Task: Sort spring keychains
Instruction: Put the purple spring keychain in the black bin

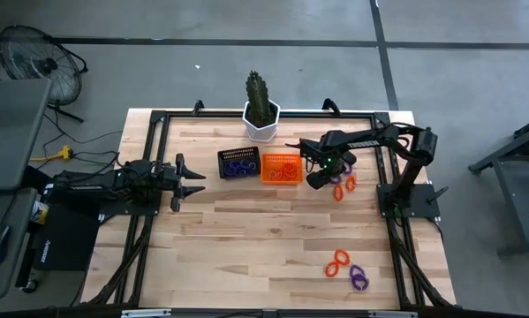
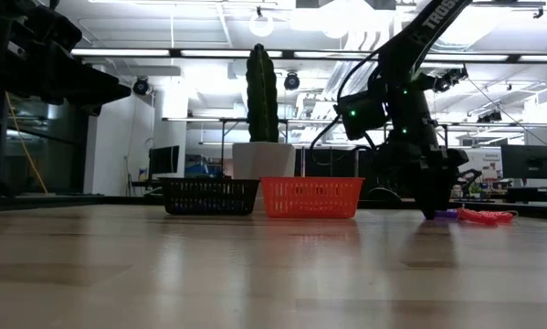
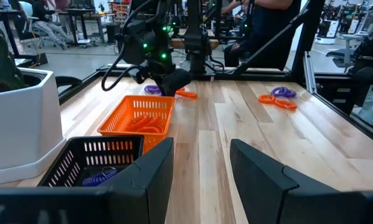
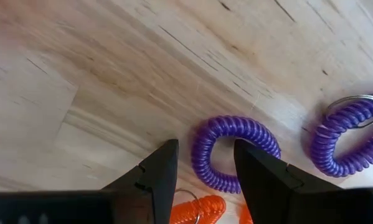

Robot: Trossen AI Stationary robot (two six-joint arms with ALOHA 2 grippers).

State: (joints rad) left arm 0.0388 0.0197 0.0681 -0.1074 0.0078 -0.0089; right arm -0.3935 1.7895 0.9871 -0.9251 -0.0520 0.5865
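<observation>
Right gripper [image 4: 205,171], fingers apart, stood low over a purple spring keychain [image 4: 233,152] lying on the bench [image 1: 273,238] just beside the orange mesh basket [image 1: 280,168]; one side of the coil sat in the gap between the fingers. Other keychains [image 1: 345,184] lay close by, and a further cluster [image 1: 348,269] well apart. A clean pick likely required closing on that single coil only, then lifting clear toward the black mesh basket [image 1: 238,162]. Left gripper [image 1: 186,179] waited open at the bench's left.

Both pincers [image 1: 186,181] [image 1: 318,179] open, empty.
</observation>
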